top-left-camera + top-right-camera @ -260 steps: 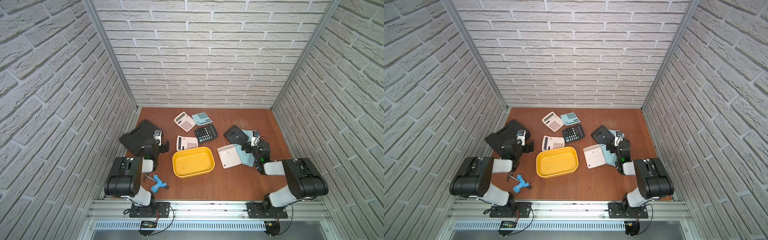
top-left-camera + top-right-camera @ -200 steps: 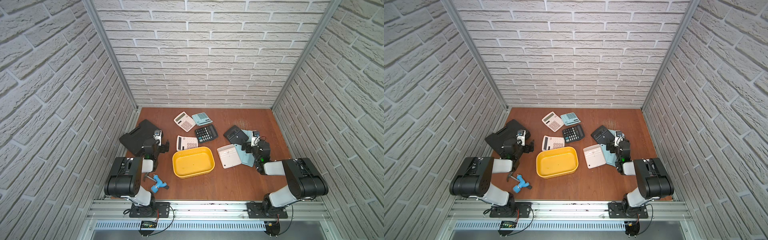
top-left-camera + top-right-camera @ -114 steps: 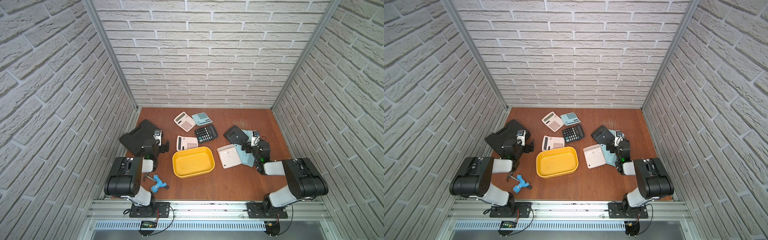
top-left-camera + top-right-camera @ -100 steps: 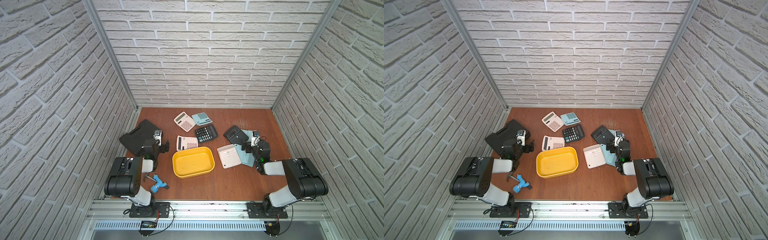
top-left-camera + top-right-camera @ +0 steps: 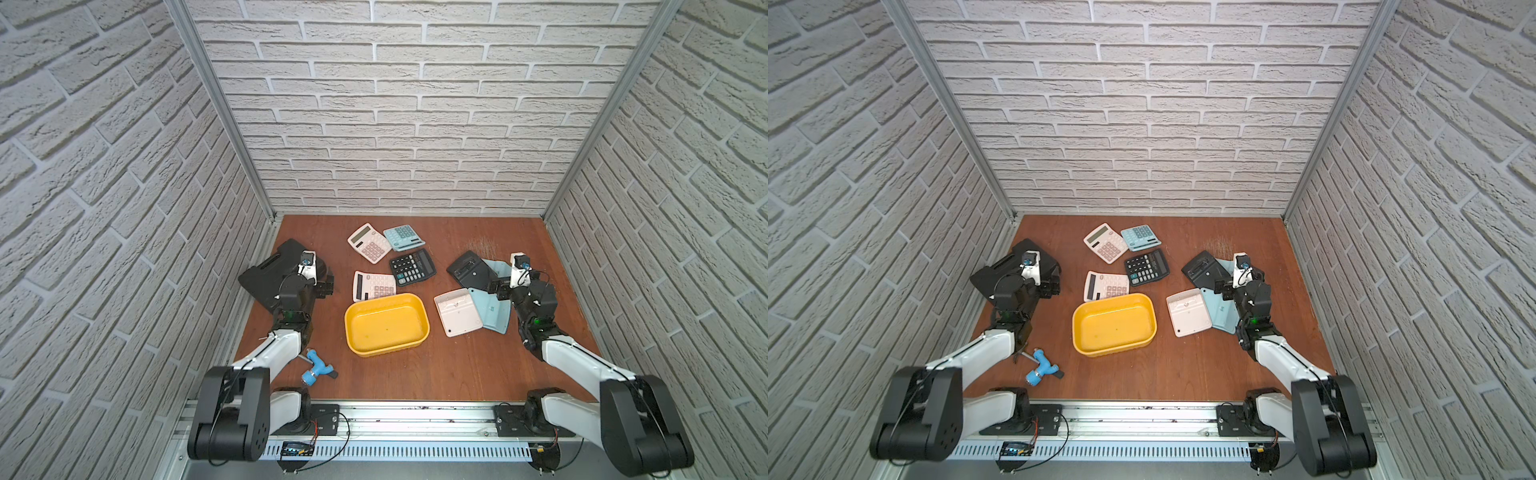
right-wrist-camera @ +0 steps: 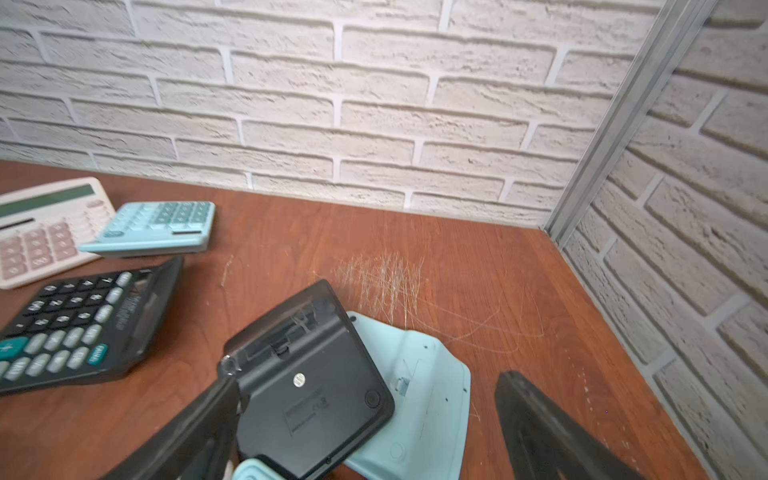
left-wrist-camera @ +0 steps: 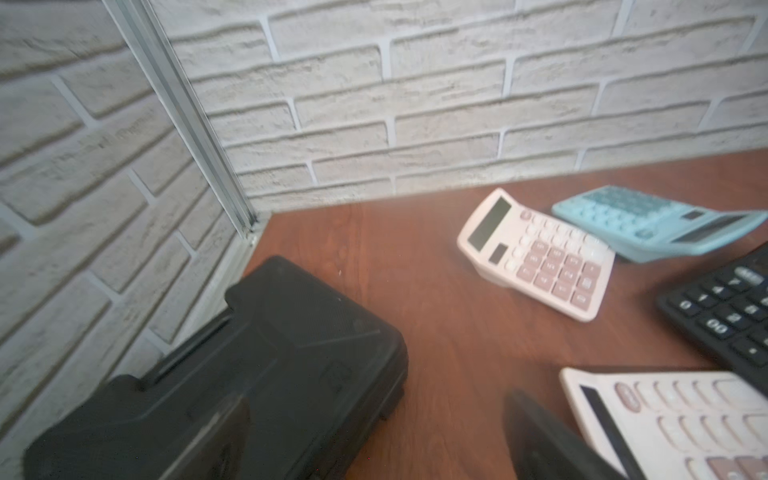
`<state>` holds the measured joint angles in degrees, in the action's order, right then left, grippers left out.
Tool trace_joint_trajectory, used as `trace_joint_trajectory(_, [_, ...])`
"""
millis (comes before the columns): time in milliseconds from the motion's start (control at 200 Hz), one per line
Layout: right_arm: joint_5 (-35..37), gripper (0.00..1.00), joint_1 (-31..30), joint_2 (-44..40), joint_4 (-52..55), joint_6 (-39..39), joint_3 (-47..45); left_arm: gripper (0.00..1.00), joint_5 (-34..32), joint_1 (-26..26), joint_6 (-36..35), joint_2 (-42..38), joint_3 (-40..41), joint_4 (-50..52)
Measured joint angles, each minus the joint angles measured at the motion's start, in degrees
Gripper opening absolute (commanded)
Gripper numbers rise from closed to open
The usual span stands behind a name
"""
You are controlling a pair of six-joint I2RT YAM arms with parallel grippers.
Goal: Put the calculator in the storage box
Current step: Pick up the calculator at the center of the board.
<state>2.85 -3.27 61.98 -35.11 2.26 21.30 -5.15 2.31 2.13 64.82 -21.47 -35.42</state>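
Observation:
The yellow storage box (image 5: 360, 328) (image 5: 1088, 329) sits empty at the table's middle front. Several calculators lie round it. A white-pink calculator (image 5: 373, 285) (image 7: 681, 419) touches its far rim, with a black one (image 5: 412, 267), a pink-keyed one (image 5: 369, 243) and a light blue one (image 5: 403, 237) behind. Face down at the right lie a black calculator (image 5: 471, 271) (image 6: 307, 386), a white one (image 5: 458, 311) and two light blue ones (image 5: 494, 307) (image 6: 424, 399). My left gripper (image 5: 326, 286) (image 7: 382, 449) is open beside the black case. My right gripper (image 5: 500, 288) (image 6: 370, 436) is open over the face-down black and blue calculators.
A flat black case (image 5: 272, 270) (image 7: 232, 374) lies at the left wall, under my left wrist. A blue tool (image 5: 318, 368) lies near the front left. Brick walls close in three sides. Scratches mark the wood (image 6: 382, 274) at the back right.

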Motion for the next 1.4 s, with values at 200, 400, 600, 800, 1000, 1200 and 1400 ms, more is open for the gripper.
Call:
trace_joint_trajectory(200, [-0.11,0.99,-0.87,-18.53,18.23,-6.71,5.81,0.98,-1.05,-0.7,6.97,-13.6,-2.67,13.4])
trace_joint_trajectory(400, [-2.54,0.99,-0.87,-32.65,37.33,-15.47,13.4,0.98,4.68,-0.79,15.58,-26.43,-5.03,28.24])
trace_joint_trajectory(600, [-1.9,0.99,-0.85,-36.04,43.56,-23.56,8.96,0.98,9.79,-0.76,22.34,-30.71,-4.57,33.29])
trace_joint_trajectory(800, [-4.81,0.99,-0.85,-29.81,46.47,-27.15,6.88,0.98,15.76,-0.76,28.37,-18.1,-4.81,32.68])
trace_joint_trajectory(1000, [-11.67,0.99,-0.85,-20.83,44.24,-28.5,7.32,0.98,22.95,-0.98,30.53,-1.57,-9.46,33.83])
trace_joint_trajectory(1200, [-19.15,0.99,-0.9,-12.48,41.86,-28.68,9.4,0.98,25.16,-3.85,28.87,7.28,-17.18,36.83])
trace_joint_trajectory(1400, [-23.19,0.99,-1.7,-7.08,40.83,-28.59,11.15,0.95,25.22,-6.32,26.8,14.21,-21.42,41.0])
